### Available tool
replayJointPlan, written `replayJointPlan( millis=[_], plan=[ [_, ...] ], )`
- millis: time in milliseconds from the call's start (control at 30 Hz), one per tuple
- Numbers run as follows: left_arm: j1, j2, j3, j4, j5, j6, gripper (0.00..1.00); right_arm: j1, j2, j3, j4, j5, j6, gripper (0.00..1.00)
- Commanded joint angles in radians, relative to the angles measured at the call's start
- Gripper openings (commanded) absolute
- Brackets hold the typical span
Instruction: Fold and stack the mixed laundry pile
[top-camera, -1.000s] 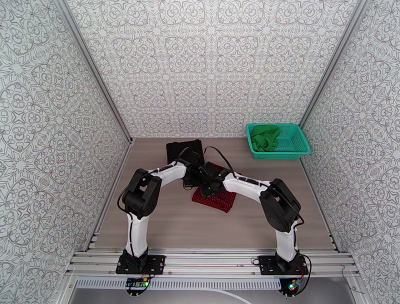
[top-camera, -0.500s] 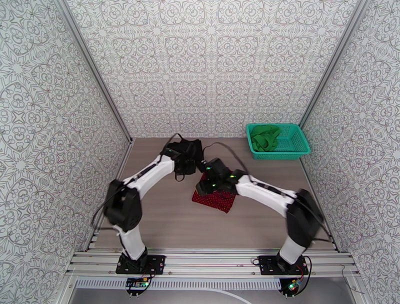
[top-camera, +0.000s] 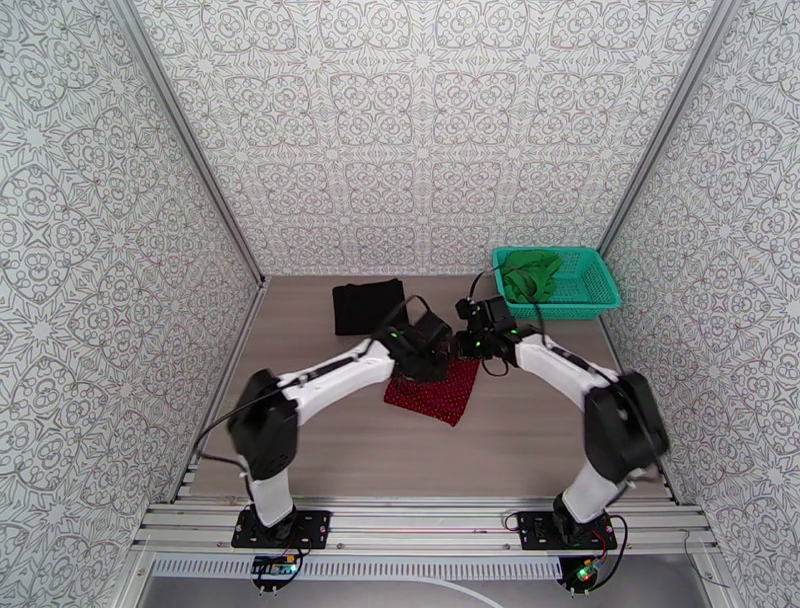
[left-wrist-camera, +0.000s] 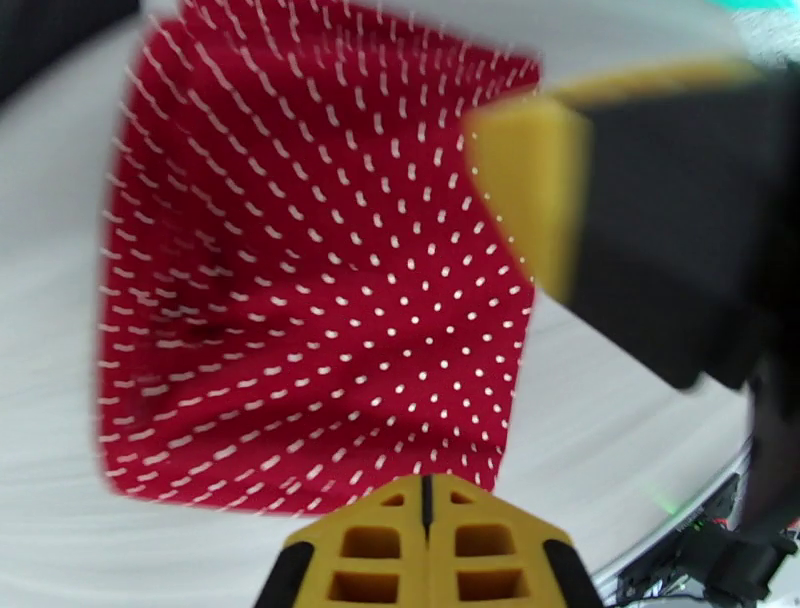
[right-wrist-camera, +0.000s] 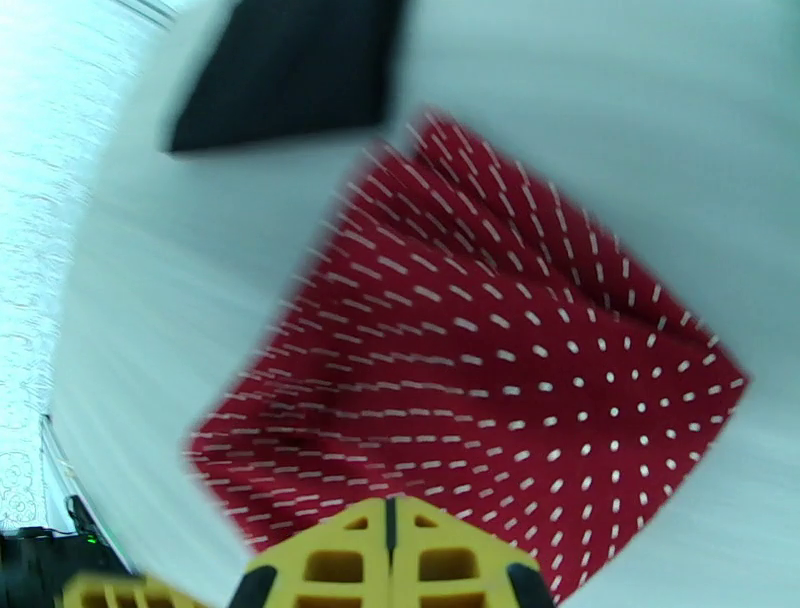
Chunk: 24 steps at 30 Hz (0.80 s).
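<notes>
Red dotted cloth lies flat on the desk, about mid-width, and looks folded into a compact patch. It is close to square, so no long axis can be told; its edges sit slightly turned against the desk's near edge, with one corner pointing near-right. Both arms meet above its far edge. Left pincer is closed, fingers pressed together with only a seam between them and nothing in the grip; the cloth lies beneath and beyond it. Right pincer is likewise closed and empty, looking down on the same cloth. Black cloth lies folded at far-left of the red one, apart from it, its longer side running left to right. Green cloth sits bunched in the basket at far right. Judgement: the red piece seems finished with folding, so stacking turns on the gap between it and the black one, which the left arm is nearer to. The right arm is nearer to the basket, should the green piece come next.
</notes>
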Motion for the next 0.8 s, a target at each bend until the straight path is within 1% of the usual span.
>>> replayJointPlan(
  millis=[0,100,200,300,367,567,667,767],
  plan=[
    [0.028,0.04,-0.051,0.029,-0.023,-0.062,0.0,-0.001,0.086,0.069,-0.001,-0.043,0.002,0.0],
    [0.067,0.035,-0.144,0.051,-0.043,-0.088,0.0,-0.006,0.164,0.106,0.003,-0.028,0.023,0.0],
    [0.119,-0.012,-0.257,0.086,-0.071,-0.11,0.0,-0.017,0.225,0.132,0.015,-0.018,0.051,0.0],
    [0.182,-0.065,-0.358,0.127,-0.058,-0.112,0.0,-0.034,0.262,0.145,0.025,-0.008,0.09,0.0],
    [0.214,-0.09,-0.394,0.141,-0.054,-0.097,0.0,-0.044,0.28,0.146,0.036,-0.011,0.116,0.0],
    [0.277,-0.088,-0.405,0.159,-0.044,-0.014,0.0,-0.051,0.292,0.109,0.062,0.003,0.2,0.0],
    [0.308,-0.071,-0.387,0.162,-0.045,0.038,0.0,-0.051,0.261,0.036,0.115,0.013,0.286,0.0],
    [0.339,-0.073,-0.358,0.134,-0.076,0.102,0.0,-0.05,0.196,-0.067,0.183,0.058,0.383,0.0]
  ],
)
